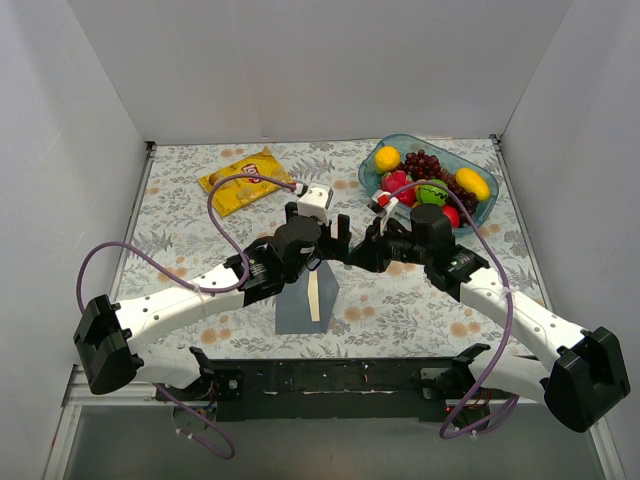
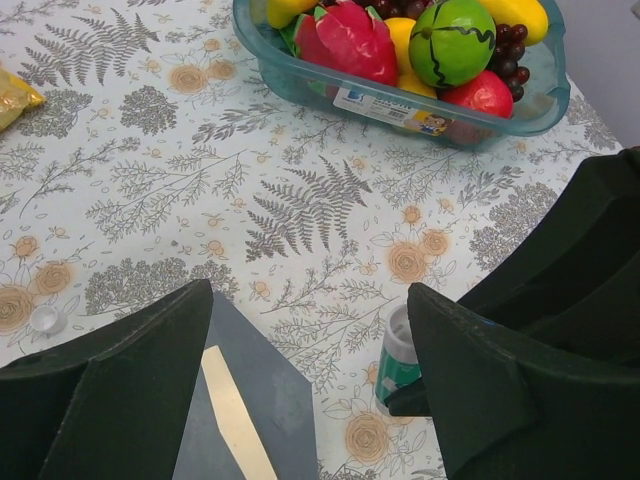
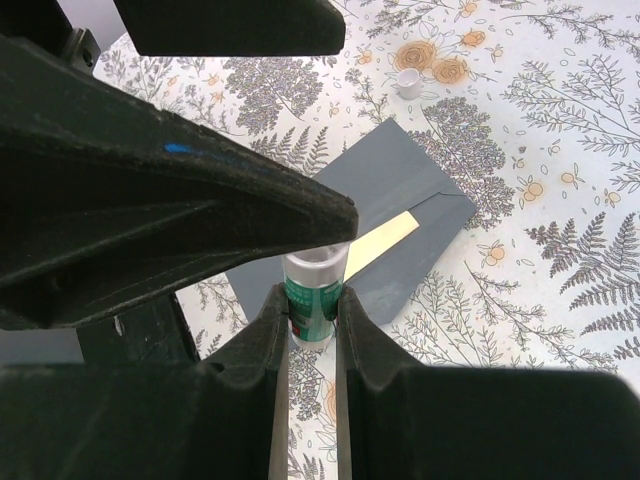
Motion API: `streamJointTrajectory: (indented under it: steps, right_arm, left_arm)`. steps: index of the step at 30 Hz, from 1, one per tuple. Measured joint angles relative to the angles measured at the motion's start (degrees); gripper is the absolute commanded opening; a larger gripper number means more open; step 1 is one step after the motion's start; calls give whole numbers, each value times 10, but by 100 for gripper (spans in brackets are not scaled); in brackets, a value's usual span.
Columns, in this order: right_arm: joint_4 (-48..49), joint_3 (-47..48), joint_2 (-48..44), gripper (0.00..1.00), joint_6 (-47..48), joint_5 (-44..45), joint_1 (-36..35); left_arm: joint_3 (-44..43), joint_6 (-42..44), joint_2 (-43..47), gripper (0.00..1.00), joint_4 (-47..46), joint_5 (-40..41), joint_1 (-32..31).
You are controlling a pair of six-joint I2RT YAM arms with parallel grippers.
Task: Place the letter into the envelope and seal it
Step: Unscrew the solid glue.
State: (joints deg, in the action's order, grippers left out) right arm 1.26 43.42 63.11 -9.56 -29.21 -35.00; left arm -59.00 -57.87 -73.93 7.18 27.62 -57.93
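1. While the overhead view shows only the two arms meeting over the envelope [image 1: 292, 308], the right wrist view shows the right gripper [image 3: 312, 297] clamped on a green glue stick [image 3: 310, 312] with a pale top.
2. The left wrist view alone shows the left gripper [image 2: 310, 300] with its jaws spread wide and nothing between them. The glue stick stands just beside its right finger [image 2: 500, 390].
3. The envelope lies flat on the patterned tablecloth [image 2: 300, 200], near the front edge, below both grippers. It is under the left one and just beyond the right one's tips.
4. Only a narrow cream strip of the letter [image 3: 381, 245] shows, running along the envelope's middle; grey paper covers the rest.
5. A small white cap [image 3: 409, 82] lies on the cloth beyond the envelope.
6. The fruit bowl [image 1: 377, 176] and the yellow crisp bag [image 1: 243, 181] sit at the back, well apart from the envelope.
7. Whether the flap is folded down I cannot tell, as the arms hide the envelope's top from above.
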Motion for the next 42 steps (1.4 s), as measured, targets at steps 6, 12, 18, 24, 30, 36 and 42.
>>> streamJointTrajectory:
  steps: [6, 12, 18, 24, 30, 36, 42]
  right_arm:
    - [-3, 0, 0, 1, -5, 3, 0]
    - [-3, 0, 0, 1, -8, 4, 0]
    - [-3, 0, 0, 1, -8, 5, 0]
    - [-3, 0, 0, 1, -8, 6, 0]
    - [-3, 0, 0, 1, -8, 6, 0]
    - [-3, 0, -1, 1, -8, 10, 0]
    - [-8, 0, -6, 1, -8, 17, 0]
  left_arm:
    - [0, -2, 0, 78, 0, -19, 0]
    - [0, -9, 4, 72, -14, -53, 0]
    - [0, -15, 2, 58, -26, -83, 0]
    - [2, -22, -1, 43, -29, -101, 0]
    - [5, -23, -10, 42, -29, -117, 0]
    - [5, -26, -14, 24, -34, -128, 0]
    - [12, -28, -14, 0, -42, -135, 0]
